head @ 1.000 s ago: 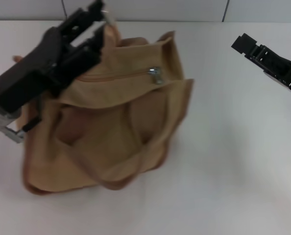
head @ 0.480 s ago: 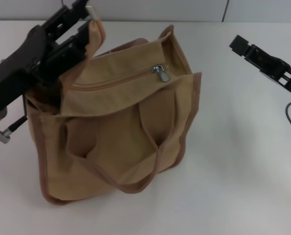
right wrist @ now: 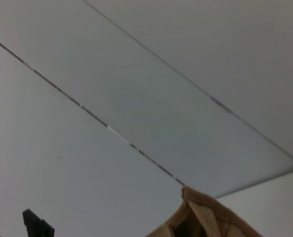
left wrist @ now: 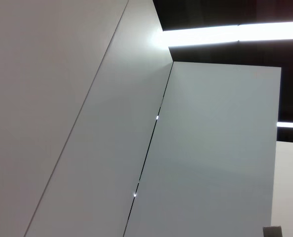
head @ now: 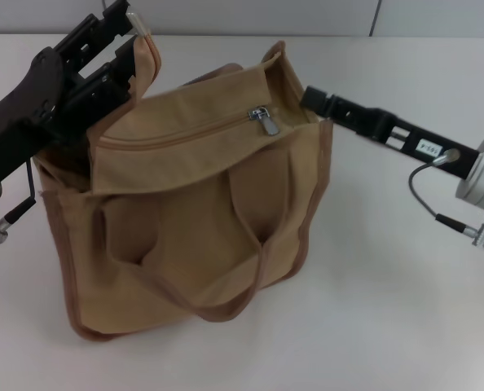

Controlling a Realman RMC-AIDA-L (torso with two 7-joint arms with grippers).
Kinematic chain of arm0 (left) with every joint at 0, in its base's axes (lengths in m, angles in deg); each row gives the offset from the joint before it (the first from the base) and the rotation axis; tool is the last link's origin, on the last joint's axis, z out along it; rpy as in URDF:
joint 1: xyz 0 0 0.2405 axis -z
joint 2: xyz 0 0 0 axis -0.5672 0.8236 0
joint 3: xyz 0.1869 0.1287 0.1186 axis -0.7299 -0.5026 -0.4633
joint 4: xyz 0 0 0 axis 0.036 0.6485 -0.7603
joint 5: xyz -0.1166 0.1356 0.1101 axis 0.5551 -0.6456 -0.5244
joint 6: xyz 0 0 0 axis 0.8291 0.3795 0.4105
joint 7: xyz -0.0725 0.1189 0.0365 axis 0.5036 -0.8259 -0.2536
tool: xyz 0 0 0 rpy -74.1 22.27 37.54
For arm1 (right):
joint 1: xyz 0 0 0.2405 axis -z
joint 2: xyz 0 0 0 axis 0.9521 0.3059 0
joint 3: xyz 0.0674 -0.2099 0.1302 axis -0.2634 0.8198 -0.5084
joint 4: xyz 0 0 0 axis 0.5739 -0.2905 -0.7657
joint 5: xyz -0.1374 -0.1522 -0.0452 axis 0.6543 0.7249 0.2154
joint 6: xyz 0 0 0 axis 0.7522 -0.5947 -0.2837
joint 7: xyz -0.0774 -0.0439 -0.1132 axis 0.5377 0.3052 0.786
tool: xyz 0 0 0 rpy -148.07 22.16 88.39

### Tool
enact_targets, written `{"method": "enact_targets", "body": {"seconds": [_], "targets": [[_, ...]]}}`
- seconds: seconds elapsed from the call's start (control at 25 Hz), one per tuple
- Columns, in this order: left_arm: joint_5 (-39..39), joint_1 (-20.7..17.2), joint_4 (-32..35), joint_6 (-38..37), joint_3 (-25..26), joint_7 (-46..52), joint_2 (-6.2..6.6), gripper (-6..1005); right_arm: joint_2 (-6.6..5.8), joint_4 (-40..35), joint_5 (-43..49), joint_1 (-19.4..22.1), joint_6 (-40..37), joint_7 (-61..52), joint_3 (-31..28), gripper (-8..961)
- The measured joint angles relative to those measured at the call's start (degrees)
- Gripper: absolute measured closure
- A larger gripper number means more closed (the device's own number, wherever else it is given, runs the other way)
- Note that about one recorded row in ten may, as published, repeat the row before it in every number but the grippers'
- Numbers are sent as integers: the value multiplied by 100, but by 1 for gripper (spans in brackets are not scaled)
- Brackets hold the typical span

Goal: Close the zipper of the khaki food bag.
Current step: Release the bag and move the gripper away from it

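The khaki food bag [head: 185,236] stands on the white table, its handles hanging down the front. The zipper [head: 177,130] crosses the top panel, with its silver pull tab [head: 267,120] at the right end; the track left of it looks joined. My left gripper [head: 132,37] is shut on the bag's upper left corner and holds it up. My right gripper [head: 311,98] touches the bag's upper right corner, just right of the pull tab. The right wrist view catches only a bag corner [right wrist: 205,215]. The left wrist view shows only wall and ceiling.
White table [head: 405,309] surrounds the bag, with bare surface at the front and right. A cable [head: 425,204] loops off the right wrist. Grey wall panels run behind the table.
The right arm has swung left from the far right to the bag's upper right corner. The left gripper shifted slightly left with the bag's corner, and the bag now stands more upright.
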Motion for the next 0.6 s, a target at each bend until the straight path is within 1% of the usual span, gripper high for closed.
{"method": "enact_targets", "body": {"seconds": [0.2, 0.4, 0.48, 0.6], "targets": [[-5, -18, 0, 4, 9, 0, 0, 227, -1, -24, 287, -35, 8, -147, 0, 198], [-19, -29, 0, 33, 7, -1, 0, 227, -14, -31, 336, -38, -31, -147, 0, 261], [-22, -32, 0, 37, 6, -3, 0, 227, -17, -35, 342, -30, 1, -147, -8, 462], [-27, -72, 2, 64, 6, -12, 9, 227, -29, -35, 335, 2, 8, -147, -46, 566]]}}
